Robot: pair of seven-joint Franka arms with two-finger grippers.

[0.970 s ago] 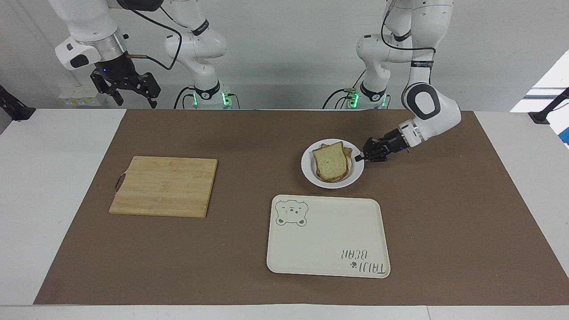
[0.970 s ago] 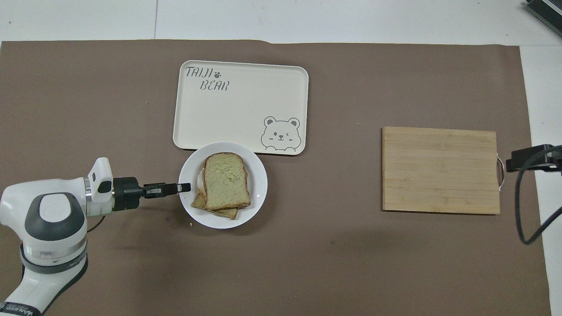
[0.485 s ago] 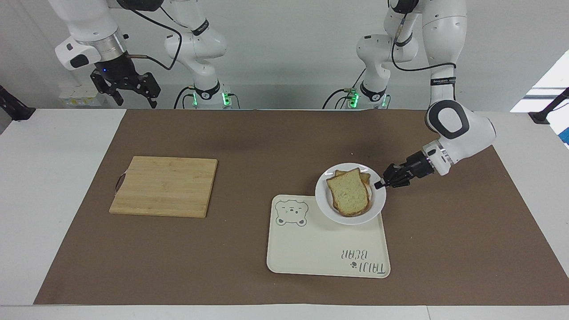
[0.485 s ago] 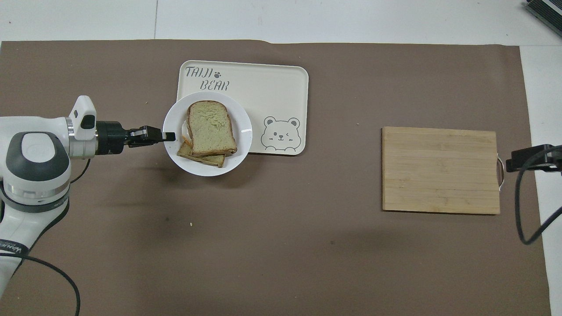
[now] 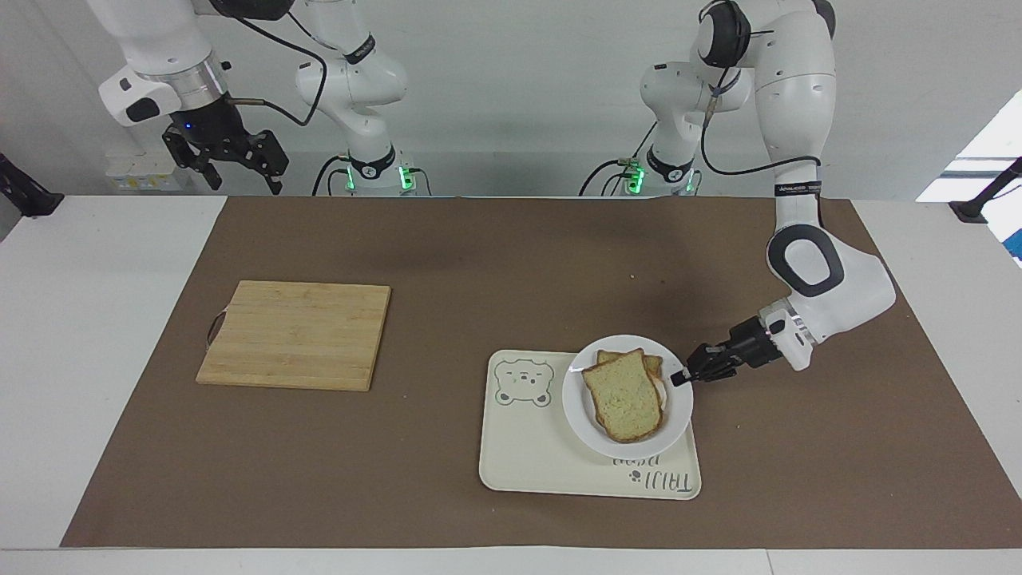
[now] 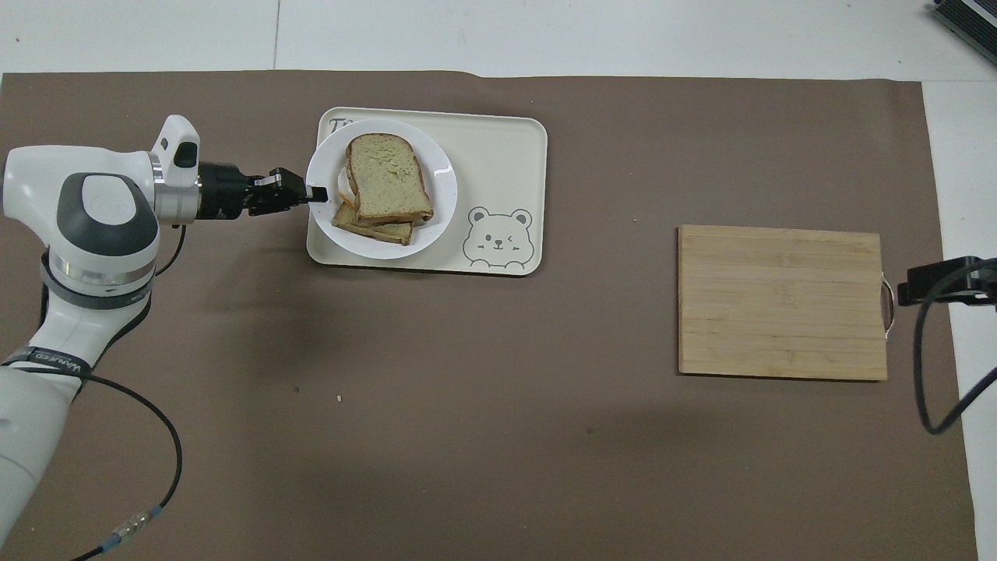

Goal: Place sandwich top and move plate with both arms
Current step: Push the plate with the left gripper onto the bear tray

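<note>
The white plate [image 5: 577,403] [image 6: 447,183] is over the cream tray's end toward the left arm, covering part of its lettering. Whether it rests on the tray I cannot tell. The sandwich top [image 5: 623,397] [image 6: 388,176], a pale slice with brown crust, lies on a lower slice [image 5: 651,364] [image 6: 375,231] that peeks out beneath it. My left gripper [image 5: 680,378] [image 6: 318,192] is shut on the plate's rim from the left arm's end. My right gripper [image 5: 243,180] waits raised and open above the right arm's end of the table, holding nothing.
The cream tray [image 5: 527,459] [image 6: 502,156] with a bear drawing lies on the brown mat. A bamboo cutting board [image 5: 295,334] [image 6: 781,302] lies toward the right arm's end. A few crumbs dot the mat.
The left gripper has carried the plate with the sandwich away from the robots, from the mat to over the tray. The right arm has not moved.
</note>
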